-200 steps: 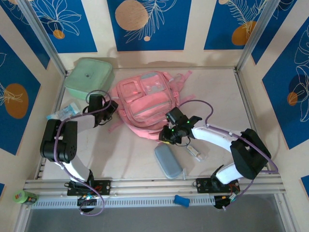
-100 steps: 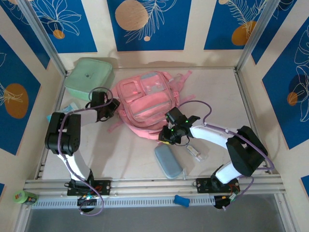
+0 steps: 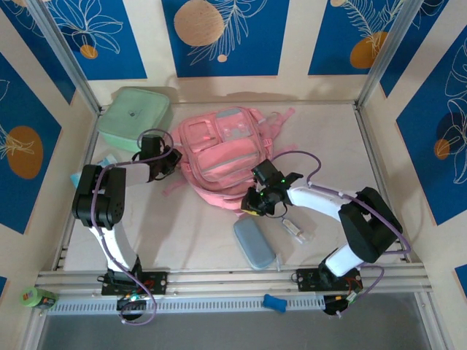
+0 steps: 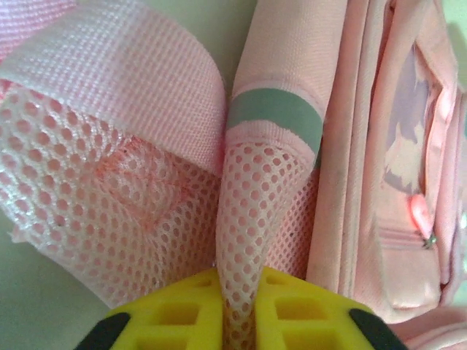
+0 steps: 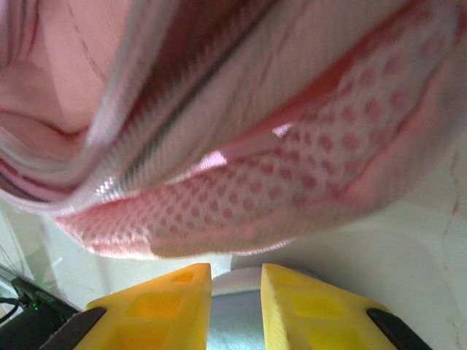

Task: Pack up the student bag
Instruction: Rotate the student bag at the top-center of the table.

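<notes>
Pale desk (image 3: pixel 321 146) carries the student bag (image 3: pixel 222 157) at its middle, with bare room to its right. We see the left gripper (image 4: pixel 237 295) clamped on its pink mesh. The right gripper (image 5: pixel 235 288), jaws slightly apart, sits at its near edge.

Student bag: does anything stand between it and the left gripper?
Nothing visible does. The left gripper is shut on a mesh fold of the student bag, its yellow fingers touching the fabric directly.
</notes>
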### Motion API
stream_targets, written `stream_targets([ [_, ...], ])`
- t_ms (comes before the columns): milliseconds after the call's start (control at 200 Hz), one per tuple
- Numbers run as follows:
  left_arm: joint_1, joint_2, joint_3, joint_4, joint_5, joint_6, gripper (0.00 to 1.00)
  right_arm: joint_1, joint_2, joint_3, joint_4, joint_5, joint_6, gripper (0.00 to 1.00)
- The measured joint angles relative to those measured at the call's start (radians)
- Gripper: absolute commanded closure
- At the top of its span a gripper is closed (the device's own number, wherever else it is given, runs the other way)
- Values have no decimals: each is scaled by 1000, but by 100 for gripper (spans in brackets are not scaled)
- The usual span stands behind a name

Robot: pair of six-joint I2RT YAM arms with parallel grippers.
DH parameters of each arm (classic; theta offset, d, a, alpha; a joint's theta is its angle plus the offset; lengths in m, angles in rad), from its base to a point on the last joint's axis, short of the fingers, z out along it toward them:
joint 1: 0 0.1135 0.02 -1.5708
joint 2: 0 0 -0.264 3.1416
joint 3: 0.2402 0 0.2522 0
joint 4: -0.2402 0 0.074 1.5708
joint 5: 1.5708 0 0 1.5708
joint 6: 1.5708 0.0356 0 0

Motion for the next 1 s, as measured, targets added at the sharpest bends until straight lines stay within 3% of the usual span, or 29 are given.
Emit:
stream_targets([
  [25, -1, 0, 1, 0, 1, 0, 100, -4, 6, 5, 4, 0, -3, 75],
  [335, -22, -80, -17, -11, 5, -2, 100, -107, 76, 45, 32, -33, -51, 74],
  [570, -72, -239, -128, -19, -31, -21, 100, -287, 158, 135, 20, -79, -121, 72],
  [725, -137, -338, -191, -51, -90, -60, 100, -391, 195, 245, 20, -75, -164, 63],
  [1000, -200, -394, -204, -112, -186, -123, 100, -373, 38, 216, -13, -23, -217, 51],
])
